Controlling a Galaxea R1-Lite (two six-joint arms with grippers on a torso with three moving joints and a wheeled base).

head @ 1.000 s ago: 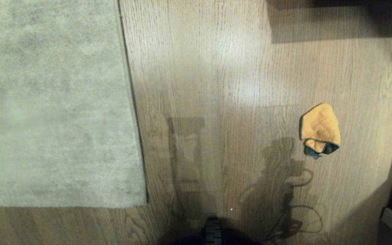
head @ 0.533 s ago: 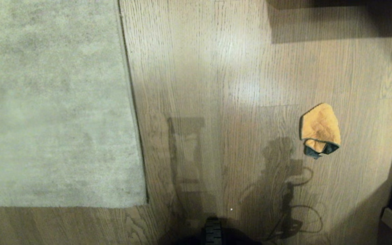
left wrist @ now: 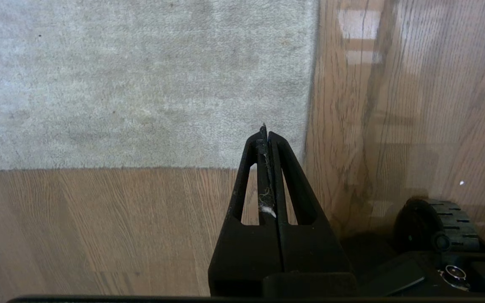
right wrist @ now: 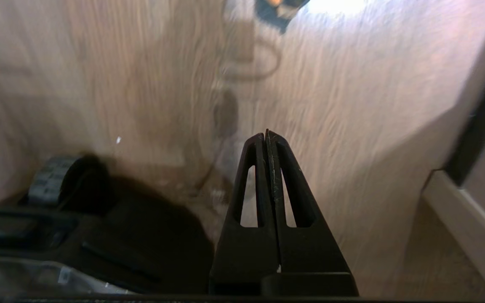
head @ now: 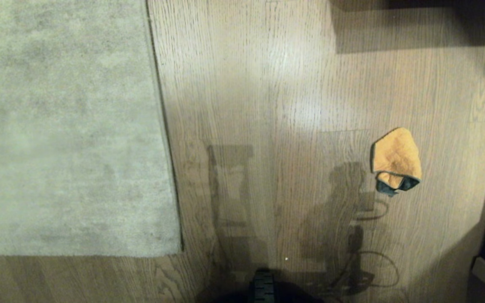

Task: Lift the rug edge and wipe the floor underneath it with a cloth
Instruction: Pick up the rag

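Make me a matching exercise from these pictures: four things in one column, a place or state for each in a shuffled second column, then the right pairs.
Things:
1. cloth
2. rug edge
3. left gripper
4. floor

States:
A. lying flat, not lifted
B. shut and empty, above the rug's corner
C. crumpled on the planks, far right of the rug
D. bare wood with a pale sheen

Pairs: 1-C, 2-A, 3-B, 4-D
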